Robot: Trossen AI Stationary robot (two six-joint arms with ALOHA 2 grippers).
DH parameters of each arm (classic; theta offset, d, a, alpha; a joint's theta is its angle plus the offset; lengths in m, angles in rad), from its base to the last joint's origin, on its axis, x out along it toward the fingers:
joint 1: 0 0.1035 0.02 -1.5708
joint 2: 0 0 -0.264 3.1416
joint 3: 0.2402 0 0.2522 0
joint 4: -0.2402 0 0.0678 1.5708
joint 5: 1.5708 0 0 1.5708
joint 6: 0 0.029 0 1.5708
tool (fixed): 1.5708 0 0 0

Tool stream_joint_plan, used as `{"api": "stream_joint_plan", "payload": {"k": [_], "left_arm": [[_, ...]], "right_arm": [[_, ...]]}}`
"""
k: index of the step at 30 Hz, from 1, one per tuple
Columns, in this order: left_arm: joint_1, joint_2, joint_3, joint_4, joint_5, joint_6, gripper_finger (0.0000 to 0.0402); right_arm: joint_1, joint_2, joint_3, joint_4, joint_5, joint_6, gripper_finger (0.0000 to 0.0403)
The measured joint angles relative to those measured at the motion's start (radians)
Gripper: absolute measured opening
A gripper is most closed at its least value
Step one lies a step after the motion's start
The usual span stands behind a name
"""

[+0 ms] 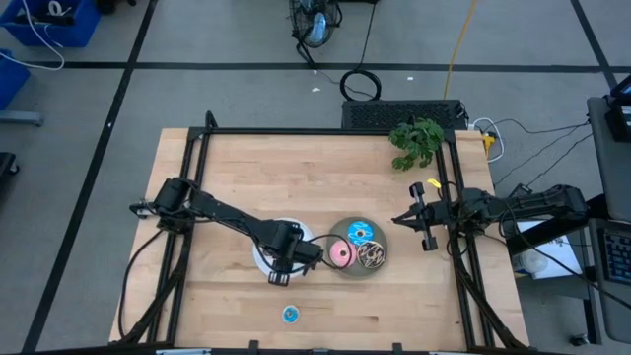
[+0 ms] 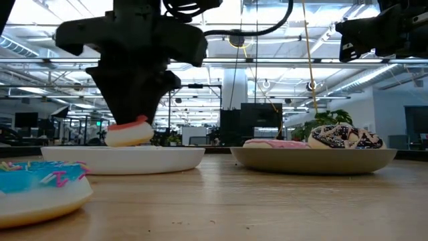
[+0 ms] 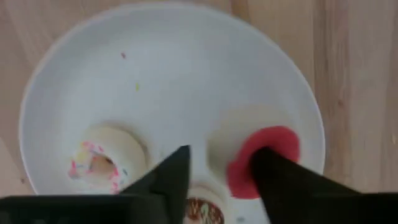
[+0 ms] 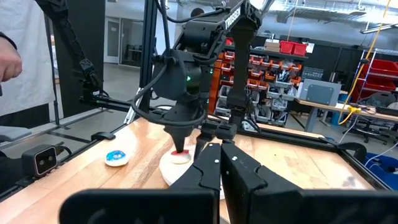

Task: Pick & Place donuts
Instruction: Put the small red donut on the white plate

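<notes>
Donuts I count: seven. One blue donut (image 1: 290, 315) lies alone by the front edge of the wooden worktop (image 1: 227, 168). My left gripper (image 3: 219, 171), jaws apart, straddles a red donut (image 3: 264, 163) on the white plate (image 1: 262, 258), beside a white-pink one (image 3: 96, 163) and a brown one. Three more sit on the grey plate (image 1: 347, 273). My right gripper (image 1: 399, 219), jaws together, waits at the right edge.

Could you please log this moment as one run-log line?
left gripper: open over white round plate | small red-topped toy donut: on plate | right gripper: idle at table's right
</notes>
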Motion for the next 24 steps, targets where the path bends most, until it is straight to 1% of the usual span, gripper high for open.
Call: {"api": "stream_joint_plan", "payload": {"k": [2, 4, 6, 8, 13, 16, 18, 21, 24], "left_arm": [[-0.001, 0.000, 0.000, 0.022, 0.001, -0.007, 0.0236], [-0.001, 0.000, 0.000, 0.035, -0.005, -0.024, 0.0273], [0.001, 0.000, 0.000, 0.043, -0.031, -0.061, 0.0297], [0.011, 0.000, 0.000, 0.044, -0.041, -0.120, 0.0309], [0.027, 0.000, 0.000, 0.030, -0.043, -0.240, 0.0308], [0.028, 0.000, 0.000, 0.015, -0.053, -0.276, 0.0298], [0.028, 0.000, 0.000, 0.015, -0.060, -0.289, 0.0292], [0.020, -0.001, 0.000, 0.015, -0.082, -0.306, 0.0284], [0.012, -0.002, 0.000, 0.015, -0.105, -0.318, 0.0281]], "right_arm": [[0.000, 0.000, 0.000, 0.000, 0.000, 0.000, 0.0000], [0.000, 0.001, 0.000, 0.000, 0.000, -0.006, 0.0000], [0.003, 0.014, 0.000, 0.001, 0.000, -0.050, 0.0000], [0.016, 0.040, 0.000, 0.007, 0.001, -0.087, 0.0000], [0.075, 0.171, 0.000, 0.158, 0.029, -0.157, 0.0000], [0.118, 0.273, 0.000, 0.254, 0.029, -0.212, 0.0000], [0.148, 0.346, 0.008, 0.310, 0.049, -0.236, 0.0000], [0.200, 0.473, 0.079, 0.310, 0.099, -0.236, 0.0000], [0.261, 0.636, 0.183, 0.285, 0.192, -0.207, 0.0000]]}}
